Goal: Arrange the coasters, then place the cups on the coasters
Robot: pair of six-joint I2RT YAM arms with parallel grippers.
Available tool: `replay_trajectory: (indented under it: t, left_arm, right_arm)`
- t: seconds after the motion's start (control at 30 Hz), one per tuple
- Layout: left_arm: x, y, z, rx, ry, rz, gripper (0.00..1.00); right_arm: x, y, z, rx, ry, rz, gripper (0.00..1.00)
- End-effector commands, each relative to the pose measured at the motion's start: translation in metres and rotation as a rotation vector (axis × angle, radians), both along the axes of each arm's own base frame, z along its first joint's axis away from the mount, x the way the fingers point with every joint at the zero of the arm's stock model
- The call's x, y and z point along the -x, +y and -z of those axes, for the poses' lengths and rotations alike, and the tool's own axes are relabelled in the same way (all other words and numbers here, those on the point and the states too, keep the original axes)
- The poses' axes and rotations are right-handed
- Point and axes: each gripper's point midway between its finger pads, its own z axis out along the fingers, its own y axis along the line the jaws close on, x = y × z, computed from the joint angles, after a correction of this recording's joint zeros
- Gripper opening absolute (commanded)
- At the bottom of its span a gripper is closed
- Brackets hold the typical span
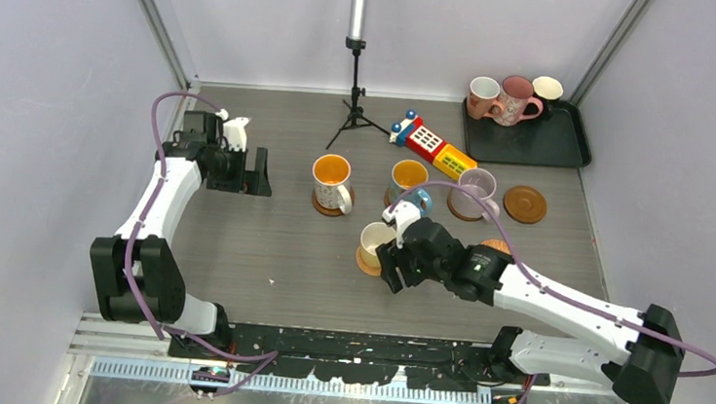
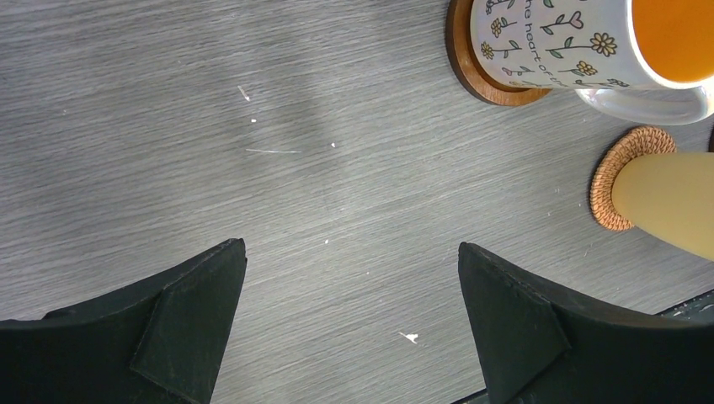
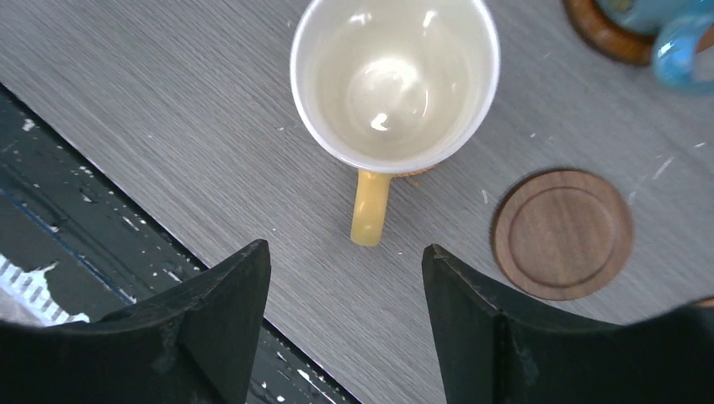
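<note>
Step in hand: placing cups; the yellow mug (image 3: 394, 84) stands on a woven coaster (image 2: 608, 181) near the middle of the table, so this placement looks finished.
Right gripper (image 3: 345, 252): jaws apart, holding nothing, either side of the mug's handle and clear of it.
Left gripper (image 2: 351, 252): spread wide and empty over bare table toward the left edge.
Cups seated: white flowered mug (image 1: 331, 182), blue mug (image 1: 408, 180) and lavender mug (image 1: 475, 191), each on a coaster.
Cups waiting: two pink mugs (image 1: 483, 98) and a black mug (image 1: 547, 89) in the black tray (image 1: 574, 152) at the far right corner.
Bare coasters: a grooved wooden coaster (image 3: 562, 234) just beside the yellow mug, and a brown coaster (image 1: 525, 204) right of the lavender mug.
Next move: probably back the right gripper off without catching the handle, then reach to the tray for a mug.
</note>
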Motion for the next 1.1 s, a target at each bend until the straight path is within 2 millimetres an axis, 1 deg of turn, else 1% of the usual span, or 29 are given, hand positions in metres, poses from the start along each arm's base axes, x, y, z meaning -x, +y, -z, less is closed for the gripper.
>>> replay_trajectory:
  t: [0.0,0.07,0.1,0.17,0.23,0.27,0.3,0.37,0.43,0.5,0.53,0.57,0.67,0.73,0.8,0.93,0.97,1.0,1.07]
  left_arm:
    - [-0.006,-0.002,-0.02,-0.004,-0.077,0.029,1.0]
    - [-0.006,-0.002,-0.023,-0.006,-0.08,0.031,1.0]
    - [-0.006,-0.001,-0.025,-0.008,-0.086,0.031,1.0]
    - [-0.007,-0.001,-0.027,-0.01,-0.091,0.033,1.0]
    - [-0.009,-0.001,-0.028,-0.01,-0.094,0.036,1.0]
    - [-0.01,-0.001,-0.029,-0.013,-0.095,0.038,1.0]
    - [-0.012,0.0,-0.029,-0.014,-0.094,0.037,1.0]
    - [-0.016,0.001,-0.03,-0.019,-0.09,0.036,1.0]
    - [-0.021,0.003,-0.031,-0.027,-0.092,0.03,1.0]
    - [-0.028,0.004,-0.034,-0.034,-0.1,0.027,1.0]
    - [-0.03,0.005,-0.035,-0.036,-0.102,0.024,1.0]
    - [-0.034,0.006,-0.036,-0.04,-0.105,0.021,1.0]
    - [-0.042,0.009,-0.038,-0.052,-0.106,0.015,1.0]
    - [-0.045,0.012,-0.038,-0.065,-0.106,0.01,1.0]
    - [-0.049,0.014,-0.038,-0.075,-0.106,0.002,1.0]
    - [-0.052,0.019,-0.036,-0.092,-0.099,-0.012,1.0]
    - [-0.052,0.02,-0.035,-0.096,-0.094,-0.017,1.0]
    - [-0.053,0.021,-0.036,-0.1,-0.093,-0.022,1.0]
    - [-0.054,0.024,-0.035,-0.105,-0.087,-0.031,1.0]
  right_arm:
    - [-0.004,-0.009,-0.058,-0.03,-0.094,-0.031,0.73]
    - [-0.007,-0.014,-0.074,-0.039,-0.101,-0.036,0.74]
    - [-0.011,-0.015,-0.083,-0.051,-0.104,-0.029,0.74]
    - [-0.021,-0.015,-0.104,-0.091,-0.1,-0.03,0.77]
    - [-0.037,-0.013,-0.124,-0.15,-0.093,-0.011,0.79]
    - [-0.046,-0.012,-0.132,-0.168,-0.091,0.001,0.79]
    - [-0.059,-0.013,-0.144,-0.184,-0.107,0.024,0.79]
    - [-0.087,-0.02,-0.157,-0.191,-0.128,0.072,0.8]
    - [-0.119,-0.033,-0.169,-0.206,-0.154,0.136,0.8]
    - [-0.153,-0.05,-0.177,-0.189,-0.181,0.197,0.8]
    - [-0.168,-0.059,-0.179,-0.18,-0.189,0.22,0.8]
    - [-0.187,-0.072,-0.177,-0.17,-0.187,0.25,0.8]
    - [-0.23,-0.101,-0.184,-0.159,-0.219,0.303,0.8]
    - [-0.26,-0.123,-0.184,-0.125,-0.25,0.348,0.8]
    - [-0.288,-0.147,-0.179,-0.1,-0.263,0.407,0.79]
    - [-0.338,-0.197,-0.165,-0.071,-0.273,0.481,0.79]
    - [-0.35,-0.211,-0.165,-0.068,-0.282,0.504,0.78]
    - [-0.362,-0.233,-0.155,-0.058,-0.271,0.541,0.77]
    - [-0.38,-0.26,-0.142,-0.041,-0.269,0.575,0.75]
